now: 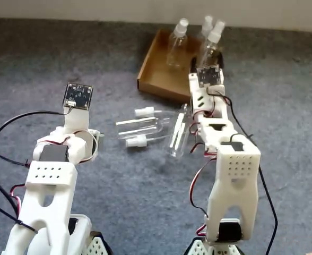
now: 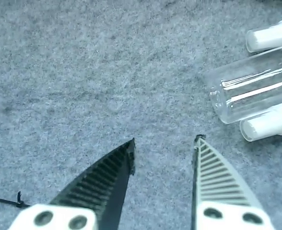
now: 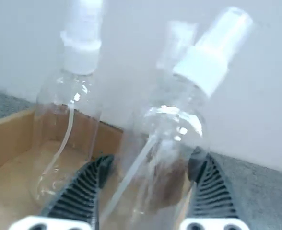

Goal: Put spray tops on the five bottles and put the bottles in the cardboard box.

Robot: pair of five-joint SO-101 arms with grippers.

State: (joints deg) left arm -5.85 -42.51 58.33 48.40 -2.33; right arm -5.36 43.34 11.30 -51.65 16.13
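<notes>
My right gripper (image 3: 150,163) is closing on a clear bottle (image 3: 165,139) with a white spray top (image 3: 213,52), tilted over the cardboard box (image 3: 11,136). In the high view this gripper (image 1: 209,59) and its bottle (image 1: 211,45) are at the box's (image 1: 152,84) right side. A capped bottle (image 1: 176,45) stands upright inside the box and another capped bottle (image 1: 206,25) stands behind it. My left gripper (image 2: 165,143) hangs open over bare carpet, left of a lying bottle (image 2: 256,91) and two loose spray tops (image 2: 270,36) (image 2: 270,125).
On the grey carpet between the arms lie two uncapped bottles (image 1: 145,127) (image 1: 180,135) and the two spray tops (image 1: 145,111) (image 1: 137,142) with their tubes. A pale wall runs behind the box. Black cables trail beside both arms.
</notes>
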